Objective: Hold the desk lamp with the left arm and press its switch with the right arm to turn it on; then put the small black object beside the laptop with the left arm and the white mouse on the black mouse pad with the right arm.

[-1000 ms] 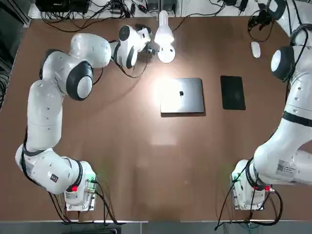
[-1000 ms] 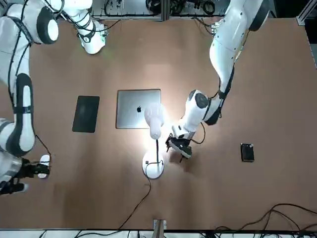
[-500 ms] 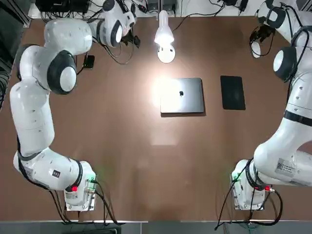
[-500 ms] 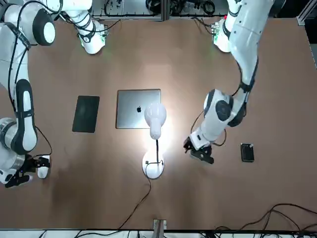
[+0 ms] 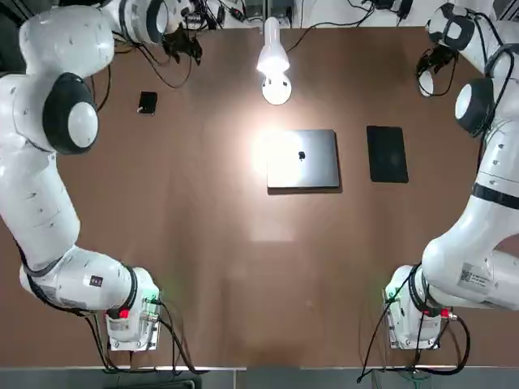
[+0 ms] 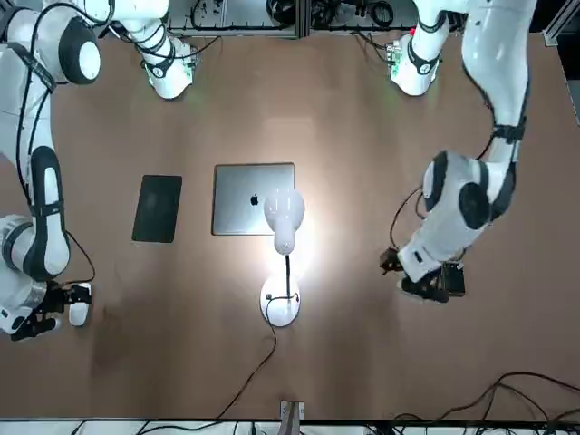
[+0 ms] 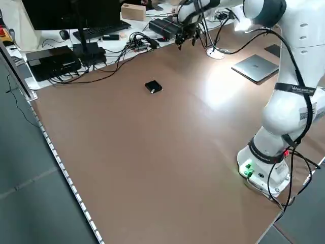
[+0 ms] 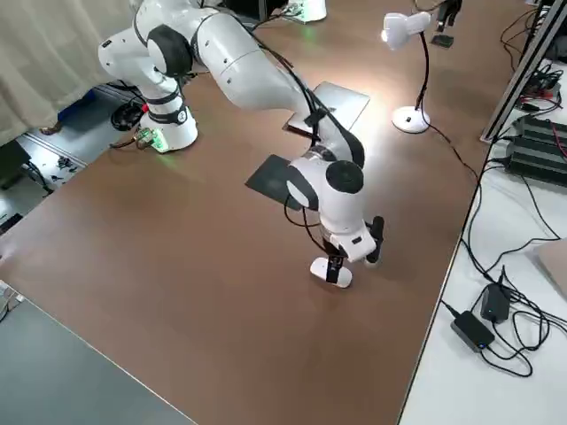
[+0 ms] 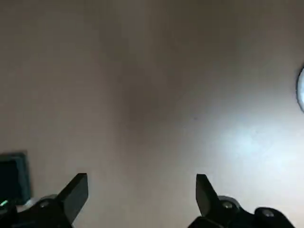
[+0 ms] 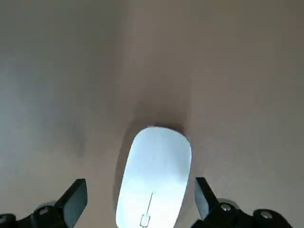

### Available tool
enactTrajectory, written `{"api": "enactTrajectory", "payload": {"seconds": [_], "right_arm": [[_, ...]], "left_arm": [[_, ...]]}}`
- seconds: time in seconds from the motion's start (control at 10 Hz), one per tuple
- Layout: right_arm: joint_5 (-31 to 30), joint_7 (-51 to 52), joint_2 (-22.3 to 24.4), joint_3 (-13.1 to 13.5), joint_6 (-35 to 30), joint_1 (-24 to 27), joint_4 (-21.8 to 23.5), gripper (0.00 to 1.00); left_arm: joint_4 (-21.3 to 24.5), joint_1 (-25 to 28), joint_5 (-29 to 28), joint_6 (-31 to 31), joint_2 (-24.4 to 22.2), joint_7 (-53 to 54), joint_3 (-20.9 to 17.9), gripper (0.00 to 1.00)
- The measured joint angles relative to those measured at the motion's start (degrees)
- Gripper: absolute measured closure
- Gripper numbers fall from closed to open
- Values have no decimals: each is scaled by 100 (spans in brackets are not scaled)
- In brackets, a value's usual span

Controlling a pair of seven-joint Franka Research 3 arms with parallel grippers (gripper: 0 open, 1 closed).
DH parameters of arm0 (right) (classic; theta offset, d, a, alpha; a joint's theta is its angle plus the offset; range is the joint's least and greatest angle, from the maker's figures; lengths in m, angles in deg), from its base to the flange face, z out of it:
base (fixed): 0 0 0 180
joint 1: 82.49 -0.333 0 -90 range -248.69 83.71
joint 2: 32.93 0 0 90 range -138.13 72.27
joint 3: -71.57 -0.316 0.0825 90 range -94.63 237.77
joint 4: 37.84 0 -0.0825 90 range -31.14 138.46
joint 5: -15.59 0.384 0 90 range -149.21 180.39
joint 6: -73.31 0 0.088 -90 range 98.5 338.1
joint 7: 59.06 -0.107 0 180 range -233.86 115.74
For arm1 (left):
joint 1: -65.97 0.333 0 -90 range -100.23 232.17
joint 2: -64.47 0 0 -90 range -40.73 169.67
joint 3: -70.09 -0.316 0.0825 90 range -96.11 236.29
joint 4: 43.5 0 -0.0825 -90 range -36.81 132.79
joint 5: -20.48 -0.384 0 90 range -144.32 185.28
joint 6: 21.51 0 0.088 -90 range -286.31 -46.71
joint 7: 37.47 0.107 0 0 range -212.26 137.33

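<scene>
The desk lamp point(image 5: 274, 61) at top centre now glows unattended, so the switch step looks done: the left gripper point(image 5: 182, 47), fingers spread and empty, has swung toward the small black object point(image 5: 147, 102) at upper left, while the right gripper point(image 10: 140, 199) hangs open over the white mouse point(image 10: 153, 175) at upper right.

both arms reach to the table's far edge, the left gripper point(image 9: 140, 202) at the far left and the right gripper point(image 10: 140, 202) at the far right, each with fingers spread wide.
</scene>
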Motion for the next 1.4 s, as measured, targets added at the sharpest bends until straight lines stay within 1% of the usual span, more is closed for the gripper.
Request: {"api": "enactTrajectory", "payload": {"seconds": [0.1,0.2,0.4,0.5,0.8,0.9,1.0,1.1,1.3,1.4], "right_arm": [[0,0,-71,4,69,35,3,0],[0,1,-107,4,86,63,11,0],[0,1,-117,2,88,77,66,0],[0,1,-117,1,89,77,85,0],[1,-3,-117,-14,89,77,96,1],[1,-5,-117,-17,89,76,97,5],[1,-5,-117,-23,89,76,97,11],[1,-4,-117,-26,90,75,97,29],[1,-4,-116,-28,96,74,95,36],[1,-4,-115,-32,99,73,95,36]], "left_arm": [[16,273,0,228,-123,5,-24,0],[63,571,-3,274,-136,14,-39,0],[178,1130,-421,236,72,227,-54,0],[212,1229,-600,37,282,245,-93,0],[232,1156,-682,-898,1094,336,-310,0],[226,1148,-682,-1101,1256,393,-384,0],[220,1151,-682,-1208,1353,419,-432,0],[219,1152,-682,-1232,1377,420,-460,0],[223,1153,-682,-1232,1379,420,-485,0],[242,1150,-682,-1230,1381,413,-485,0]]}}
